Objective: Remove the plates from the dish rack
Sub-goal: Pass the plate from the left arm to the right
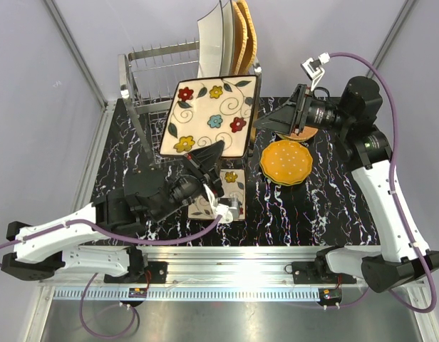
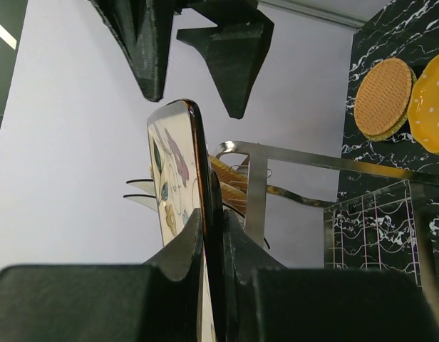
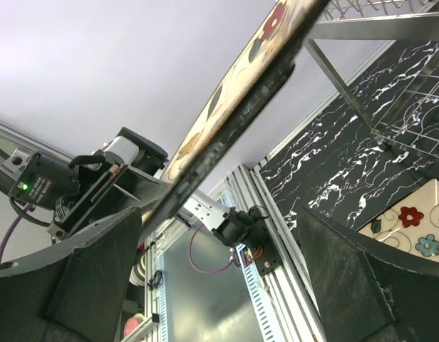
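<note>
The left gripper (image 1: 207,151) is clenching the near edge of the square cream floral plate (image 1: 209,114). In its wrist view the two dark fingers (image 2: 184,249) are pressing on either face of the rim and covering the lower part of the painted side. The plate is hanging in the air, reaching away from this gripper toward the dish rack (image 1: 145,78). Whether its far edge is touching the shiny steel wire is hard to tell.

The right gripper (image 1: 268,117) is sitting just beside the plate's right edge, jaws spread wide and holding nothing. Its wrist view is showing the plate edge-on, as a glossy dark-rimmed band crossing above its fingers.

Directly under the left gripper a second floral plate (image 1: 232,187) is lying flat on the black marbled table (image 1: 333,214), partly covered by the arm. Under the right gripper a round woven plate (image 1: 307,132) is mostly hiding, peeking out beside a scalloped orange plate (image 1: 286,162) with pale dots.

Beyond both grippers, a smooth white plate (image 1: 211,39) and ribbed tan woven plates (image 1: 244,32) are standing upright in the rack, their tops cut off by the frame.
</note>
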